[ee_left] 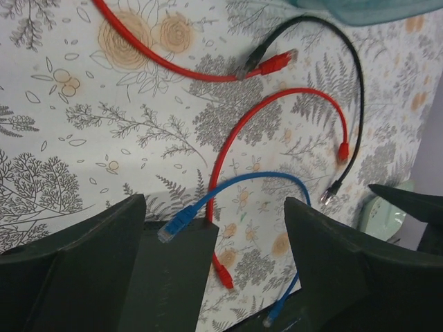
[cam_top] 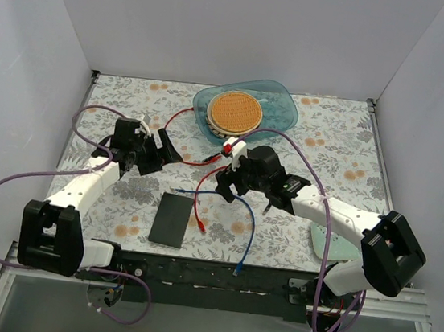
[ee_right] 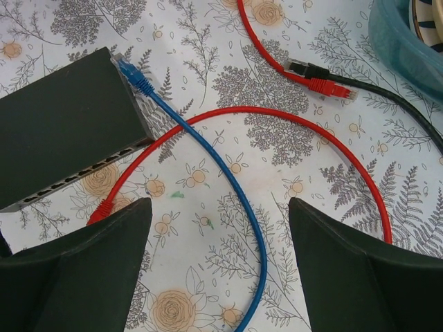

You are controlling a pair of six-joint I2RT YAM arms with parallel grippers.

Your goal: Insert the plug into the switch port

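Right fingers (ee_right: 76,270) over blue cable (ee_right: 208,152), switch (ee_right: 66,131)

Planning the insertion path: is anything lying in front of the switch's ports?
Yes. A red plug and its cable lie right in front of the switch's port edge. The blue plug rests on the switch's top corner, not in front of the ports.

Blue cable (ee_right: 208,155), red cable (ee_right: 277,113) (crossed) beside the switch (ee_right: 62,124) port edge

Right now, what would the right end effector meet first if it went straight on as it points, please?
The right end effector, open, would probably meet the blue cable on the flowered table first; depth is unclear.
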